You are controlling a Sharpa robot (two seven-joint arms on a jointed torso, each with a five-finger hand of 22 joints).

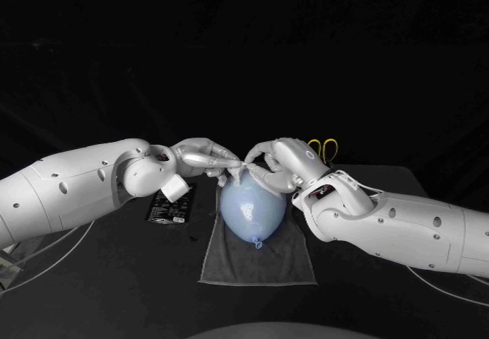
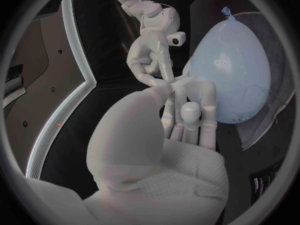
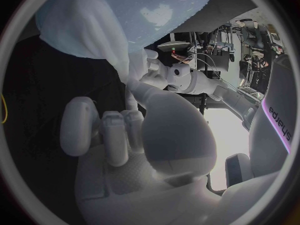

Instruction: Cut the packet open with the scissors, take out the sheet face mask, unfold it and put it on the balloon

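A pale blue balloon (image 1: 251, 206) lies on a grey cloth (image 1: 258, 256) at the table's middle, its knot toward me. My left hand (image 1: 205, 157) and right hand (image 1: 277, 159) meet just above the balloon's far end. Between them they pinch the white sheet face mask (image 1: 237, 168), which hangs down onto the balloon. In the left wrist view the mask (image 2: 170, 83) is nipped between my left hand's fingertips (image 2: 187, 87) and my right hand (image 2: 152, 47), beside the balloon (image 2: 232, 75). The right wrist view has the mask (image 3: 87, 27) draped thin and translucent over the balloon (image 3: 159, 12).
The black packet (image 1: 170, 206) lies on the table under my left wrist, left of the cloth. The yellow-handled scissors (image 1: 324, 147) rest behind my right hand. Cables trail along the table at both sides.
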